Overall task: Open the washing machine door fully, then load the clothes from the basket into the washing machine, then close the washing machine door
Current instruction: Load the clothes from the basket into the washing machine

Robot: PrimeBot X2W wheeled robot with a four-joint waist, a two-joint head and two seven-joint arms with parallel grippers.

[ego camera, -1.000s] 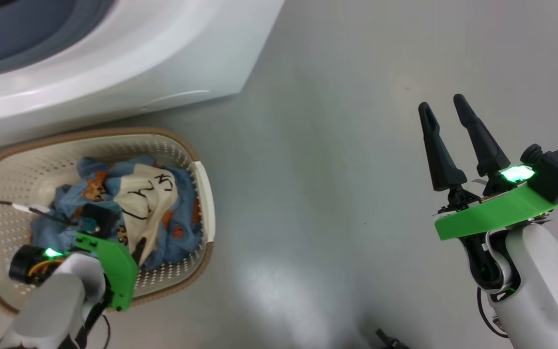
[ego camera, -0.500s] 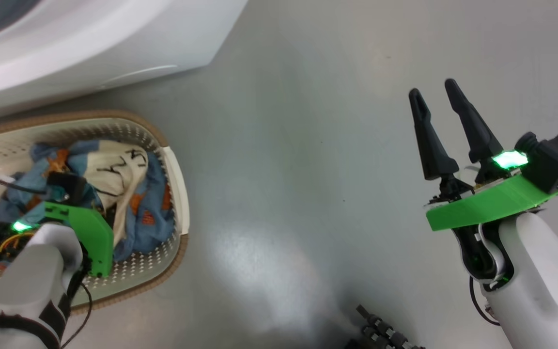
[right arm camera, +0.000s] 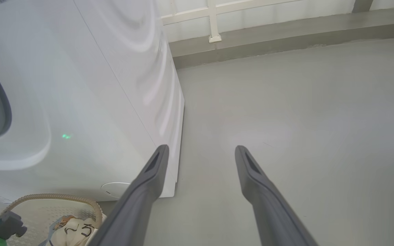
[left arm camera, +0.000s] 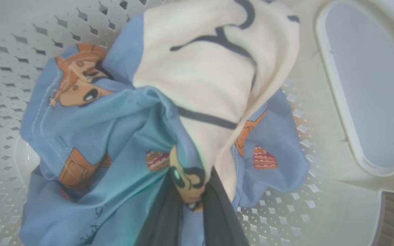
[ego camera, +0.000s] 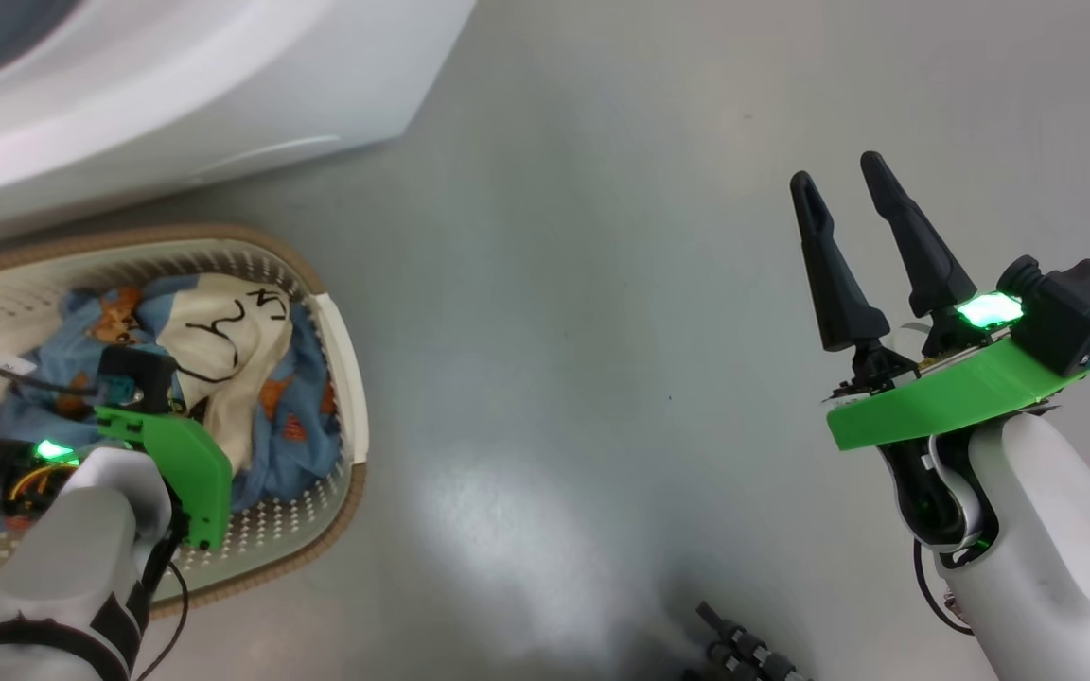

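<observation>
Down at the lower left of the head view, the basket (ego camera: 291, 518) stands on the grey floor (ego camera: 602, 331), just in front of the white washing machine (ego camera: 176, 95). Its long axis runs across that view from left to right, roughly along the machine's front. One short end, with a pale handle, points toward the robot's right. The basket sits upright with its open side up, and its left part is cut off by the edge of the picture.

The clothes (ego camera: 233, 369) lie bunched inside the basket, toward the handle end. A cream piece with dark lettering lies on top of the blue printed pieces.

The left gripper (left arm camera: 190, 201) reaches down into the basket. In the head view its green mount covers part of the pile. In the left wrist view its jaws are closed tight on a fold of the blue printed cloth. Creases in the blue and cream fabric run into the pinch. The basket's perforated wall and handle opening (left arm camera: 364, 95) show around the bundle.

The right gripper (ego camera: 836, 170) hangs over bare floor, well apart from the basket, on the robot's right. Its jaws stand wide apart with nothing between them. Its fingers point up the head view and lean a little left. In the right wrist view they point toward the machine's lower front corner, and the grey gasket (right arm camera: 2, 112) shows at the left edge.
</observation>
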